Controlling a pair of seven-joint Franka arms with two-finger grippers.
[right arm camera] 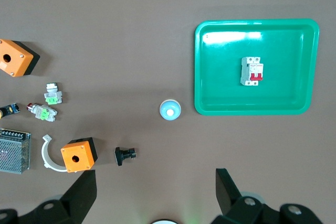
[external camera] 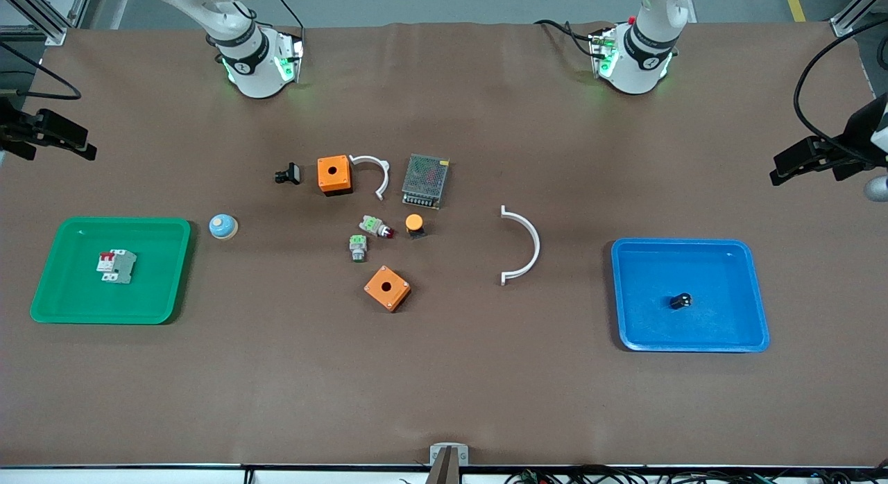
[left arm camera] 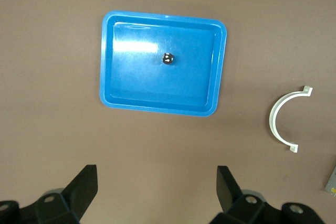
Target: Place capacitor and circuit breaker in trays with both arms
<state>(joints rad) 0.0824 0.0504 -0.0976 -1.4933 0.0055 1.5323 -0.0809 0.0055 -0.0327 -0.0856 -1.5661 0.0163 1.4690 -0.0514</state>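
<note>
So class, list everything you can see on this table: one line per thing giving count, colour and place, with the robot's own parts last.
Circuit breaker: 1, white-grey with red levers, in the green tray.
Green tray: 1, green, right arm's end of the table.
Capacitor: 1, near-black, in the blue tray.
Blue tray: 1, blue, left arm's end.
Orange boxes: 2, orange, mid-table.
Push-button parts: 2, green-and-grey, between the boxes.
Orange-capped button: 1, black, beside them.
Metal mesh module: 1, grey.
White curved brackets: 2.
Black clip: 1.
Domed part: 1, pale blue, beside the green tray.
Left gripper: open, over the table by the blue tray.
Right gripper: open, above the table by the green tray.
</note>
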